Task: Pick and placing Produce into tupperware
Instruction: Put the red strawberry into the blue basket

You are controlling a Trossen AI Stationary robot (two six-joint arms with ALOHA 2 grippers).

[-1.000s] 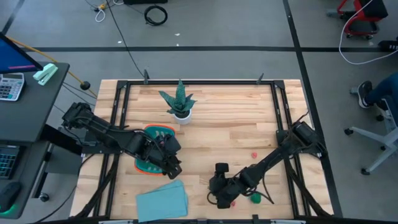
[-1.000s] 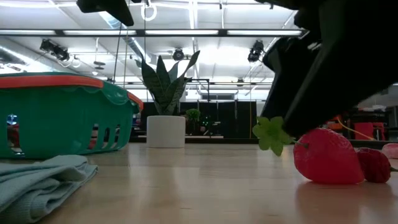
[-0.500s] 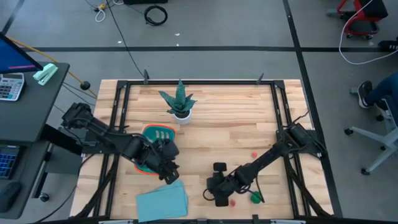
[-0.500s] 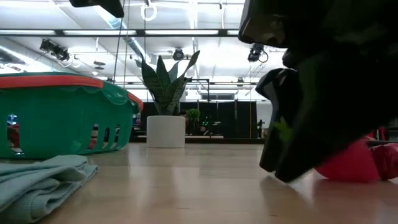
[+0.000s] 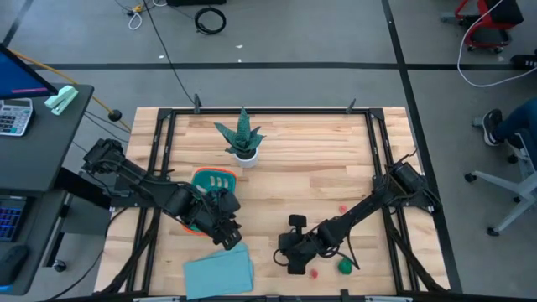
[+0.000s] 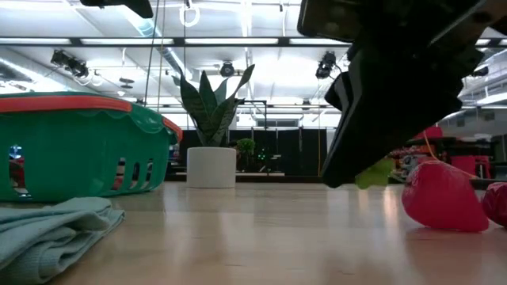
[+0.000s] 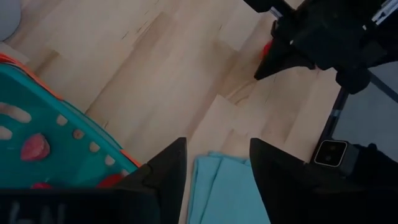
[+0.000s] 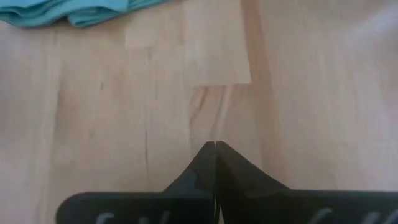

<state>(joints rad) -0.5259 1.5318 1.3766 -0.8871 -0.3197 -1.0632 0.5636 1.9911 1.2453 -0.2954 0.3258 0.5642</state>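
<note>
The teal tupperware [image 5: 208, 179] with an orange rim sits at the table's left. It holds red produce pieces [image 7: 34, 146]. A red strawberry piece [image 5: 315, 272] lies near the table's near edge and also shows in the low view [image 6: 444, 198]. A green piece [image 5: 344, 266] lies to its right, and a small red piece [image 5: 341, 207] lies farther back. My right gripper [image 5: 289, 258] is shut and empty, just left of the strawberry and pointing toward the cloth [image 8: 215, 149]. My left gripper [image 5: 226, 239] is open and empty [image 7: 214, 155] above the tupperware's near right corner.
A folded light-blue cloth [image 5: 220, 270] lies at the near edge, left of centre. A spiky green plant in a white pot [image 5: 242, 138] stands at the far middle. Bare wood lies between the tupperware and the right arm.
My right gripper has barely moved and has closed. In the low view the strawberry has slid a little toward the table's right. My left gripper has moved slightly toward the near edge and uncovered more of the tupperware.
</note>
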